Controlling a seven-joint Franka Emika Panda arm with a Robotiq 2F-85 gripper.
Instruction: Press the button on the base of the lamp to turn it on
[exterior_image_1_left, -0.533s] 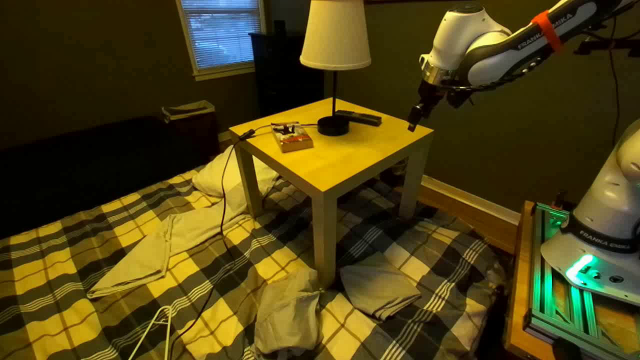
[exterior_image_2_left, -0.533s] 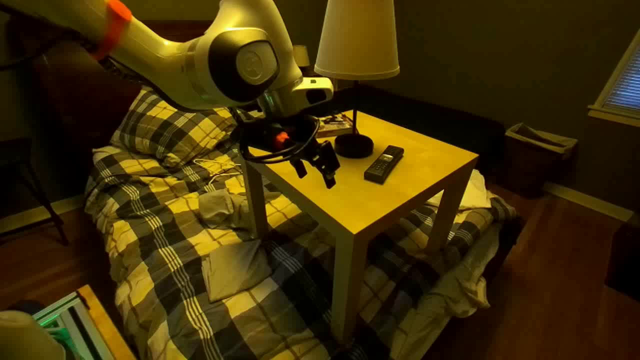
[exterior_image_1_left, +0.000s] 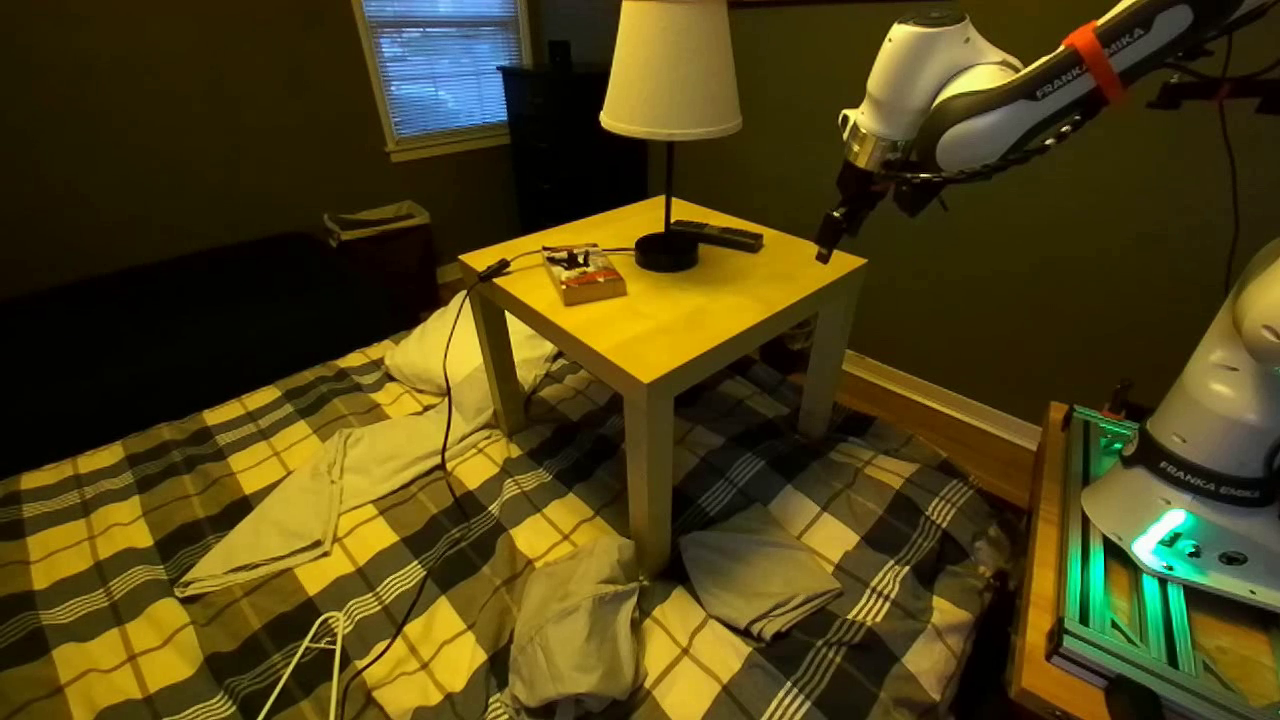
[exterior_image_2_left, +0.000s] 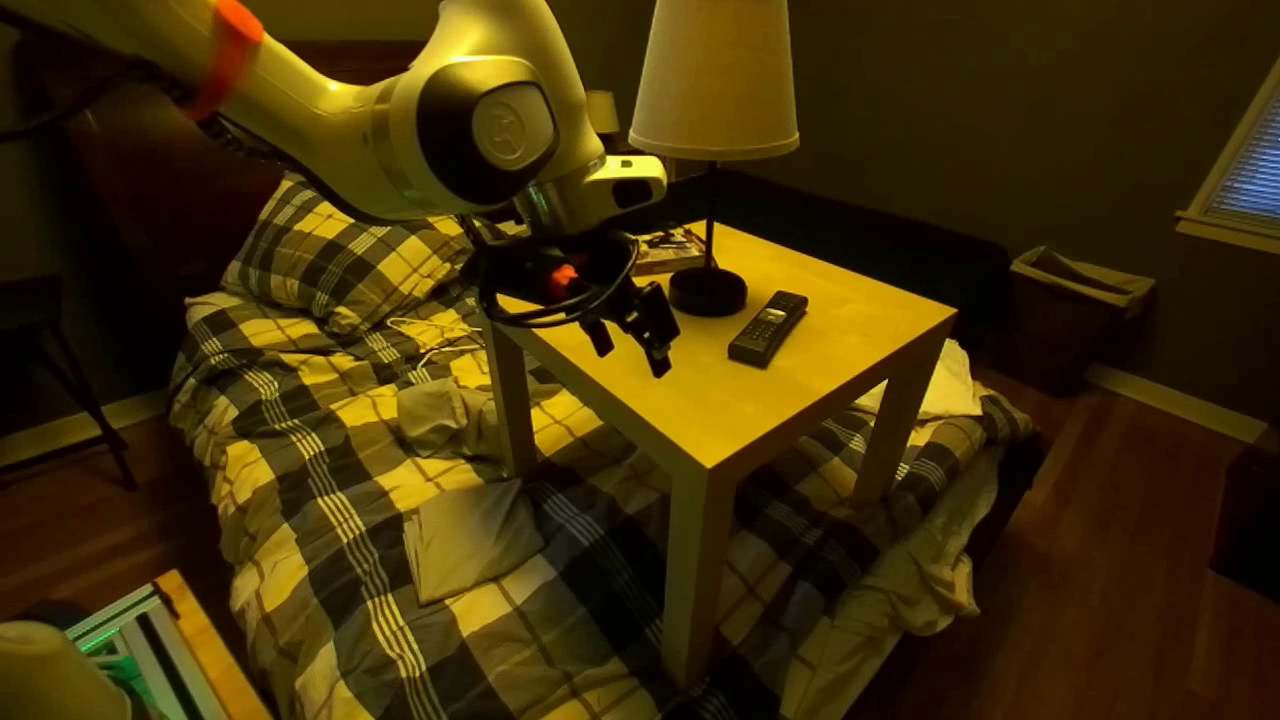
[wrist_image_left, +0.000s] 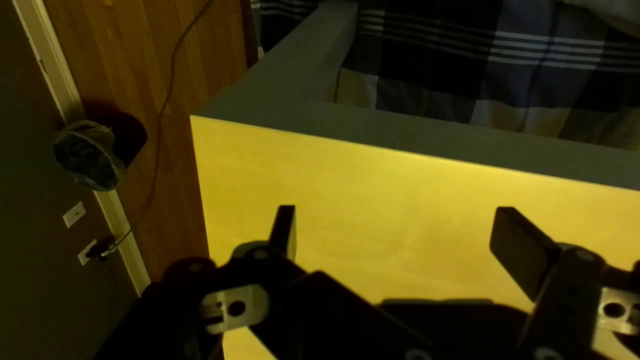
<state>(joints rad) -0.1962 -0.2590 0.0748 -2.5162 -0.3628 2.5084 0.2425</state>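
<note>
On the desk (exterior_image_2_left: 850, 330) the lamp (exterior_image_1_left: 671, 110) stands upright, and the step in hand looks to be the approach. The way in should run low, under the shade (exterior_image_2_left: 714, 80) and short of the stem (exterior_image_1_left: 668, 190), then straight down on the base (exterior_image_1_left: 666, 253) with a light push, leaving the remote (exterior_image_2_left: 768, 328) just beside it unnudged. The fingers (wrist_image_left: 522, 254) are spread wide above the desk, gripping nothing, apparently touching nothing; closing them would likely give a firmer tip for the button, which cannot be made out.
</note>
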